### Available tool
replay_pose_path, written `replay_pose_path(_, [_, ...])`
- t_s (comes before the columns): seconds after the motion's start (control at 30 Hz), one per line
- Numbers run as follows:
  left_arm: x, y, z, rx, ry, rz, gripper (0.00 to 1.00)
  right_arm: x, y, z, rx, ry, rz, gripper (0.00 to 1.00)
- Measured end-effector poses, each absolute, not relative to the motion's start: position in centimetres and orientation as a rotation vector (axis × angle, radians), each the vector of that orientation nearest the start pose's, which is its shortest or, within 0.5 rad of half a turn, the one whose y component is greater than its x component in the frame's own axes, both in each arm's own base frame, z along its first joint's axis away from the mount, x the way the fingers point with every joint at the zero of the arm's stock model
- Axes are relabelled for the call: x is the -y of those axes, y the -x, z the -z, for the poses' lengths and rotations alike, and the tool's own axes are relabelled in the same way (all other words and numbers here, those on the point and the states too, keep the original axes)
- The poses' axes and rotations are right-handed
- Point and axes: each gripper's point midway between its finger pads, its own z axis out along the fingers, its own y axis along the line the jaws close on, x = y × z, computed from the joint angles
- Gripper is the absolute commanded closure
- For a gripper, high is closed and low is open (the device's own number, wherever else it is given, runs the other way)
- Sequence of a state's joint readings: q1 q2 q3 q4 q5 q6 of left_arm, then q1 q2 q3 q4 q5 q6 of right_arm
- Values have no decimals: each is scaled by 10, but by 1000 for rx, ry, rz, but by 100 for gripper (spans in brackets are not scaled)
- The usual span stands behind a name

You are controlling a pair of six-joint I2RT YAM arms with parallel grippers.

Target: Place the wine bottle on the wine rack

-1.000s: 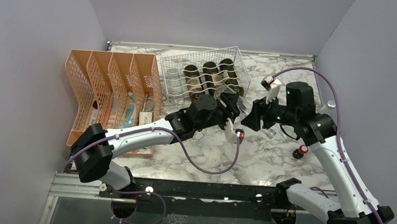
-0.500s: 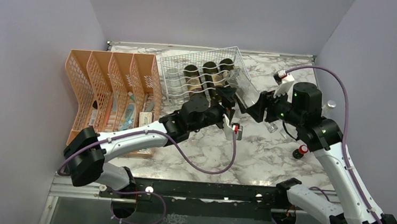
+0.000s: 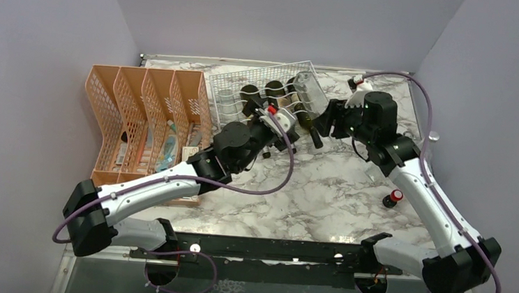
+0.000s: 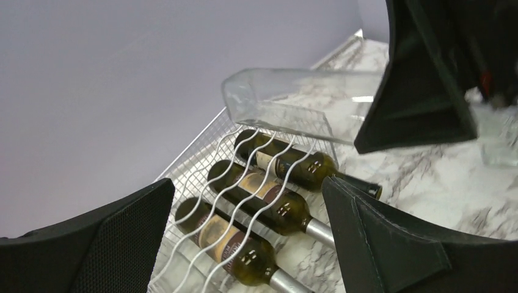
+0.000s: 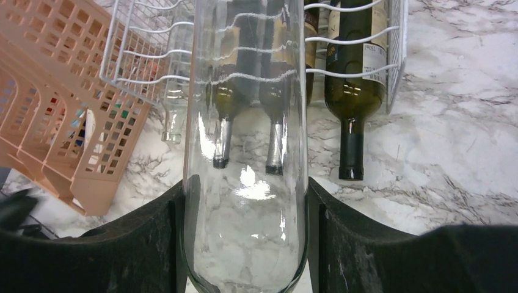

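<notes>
The wine bottle (image 5: 247, 152) is clear, empty glass, and my right gripper (image 5: 247, 201) is shut on its body. It hangs tilted over the right end of the wine rack (image 3: 223, 81), a white wire grid box. Its base points at the rack's top (image 4: 207, 137) in the left wrist view, where the wine bottle (image 4: 293, 104) floats above the wires. Three dark green bottles (image 4: 269, 198) lie in the rack with their necks toward me. My left gripper (image 4: 247, 201) stands open and empty in front of those necks, just left of the held bottle.
An orange mesh organiser (image 3: 143, 120) stands left of the rack, close beside it. A small clear bottle (image 5: 174, 116) lies in the rack's left part. A red-capped little object (image 3: 394, 197) sits on the marble at the right. Walls close the table on three sides.
My left gripper has opened and swung back-left toward the rack's front. My right arm has carried the clear bottle from mid-table back to the rack's right end.
</notes>
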State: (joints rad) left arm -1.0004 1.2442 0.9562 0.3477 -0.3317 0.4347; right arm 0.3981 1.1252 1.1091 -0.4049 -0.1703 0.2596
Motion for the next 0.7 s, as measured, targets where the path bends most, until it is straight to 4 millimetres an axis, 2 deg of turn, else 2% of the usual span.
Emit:
replay_pose_path(0.17, [279,-285,-355,-1391,-494,306,1,-187,-346,-243,-2060,241,-570,99])
replay_pose_path(0.33, [261,-277,-371,-1448,-377,367,1,-191,-382,-215,-2103,209,-504,99])
replay_pose_path(0.5, [254,-272,-363,-1506,-356,378,1,-193,-417,-200,-2101,176,-430,99])
replay_pose_path(0.7, [253,-270,-352,-1547,-362,377,1,-198,-454,-198,-2055,164,-372,98])
